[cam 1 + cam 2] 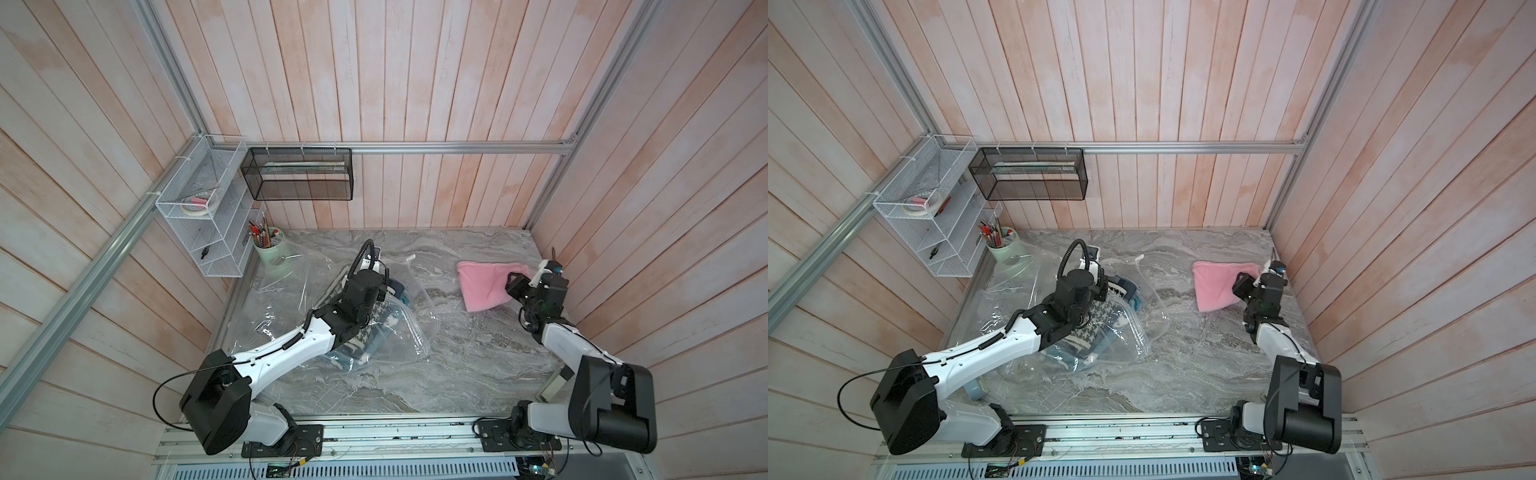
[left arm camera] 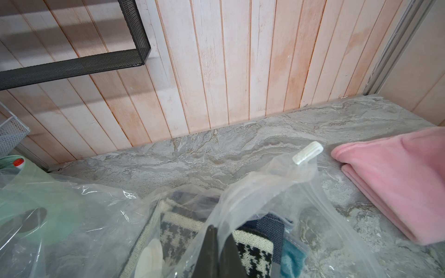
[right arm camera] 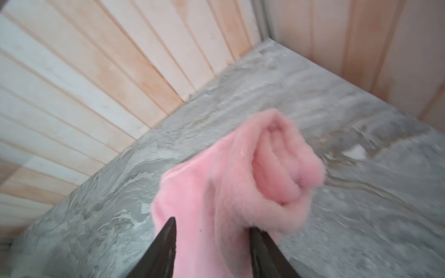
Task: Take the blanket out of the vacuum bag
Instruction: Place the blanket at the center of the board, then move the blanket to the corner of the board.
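Observation:
The pink blanket (image 1: pixel 482 286) (image 1: pixel 1214 286) lies outside the bag on the grey marble table, at the back right. My right gripper (image 3: pixel 212 225) (image 1: pixel 513 280) stands open at the blanket's right corner, with a bunched pink fold (image 3: pixel 240 180) between its spread fingers. The clear, crinkly vacuum bag (image 1: pixel 399 332) (image 1: pixel 1138 332) lies left of centre with its white zip slider (image 2: pixel 307 152) (image 1: pixel 410 258) at the far end. My left gripper (image 2: pixel 220 231) (image 1: pixel 386 286) is shut on a sheet of the bag's plastic (image 2: pixel 265 192). Houndstooth knit and blue cloths (image 2: pixel 252 250) sit inside the bag.
A green cup of pens (image 1: pixel 269 249) stands at the back left, partly behind loose clear plastic (image 1: pixel 286 282). A white wire rack (image 1: pixel 208 216) and a black mesh basket (image 1: pixel 299 174) hang on the walls. A small pale box (image 1: pixel 557 384) sits by the right arm's base.

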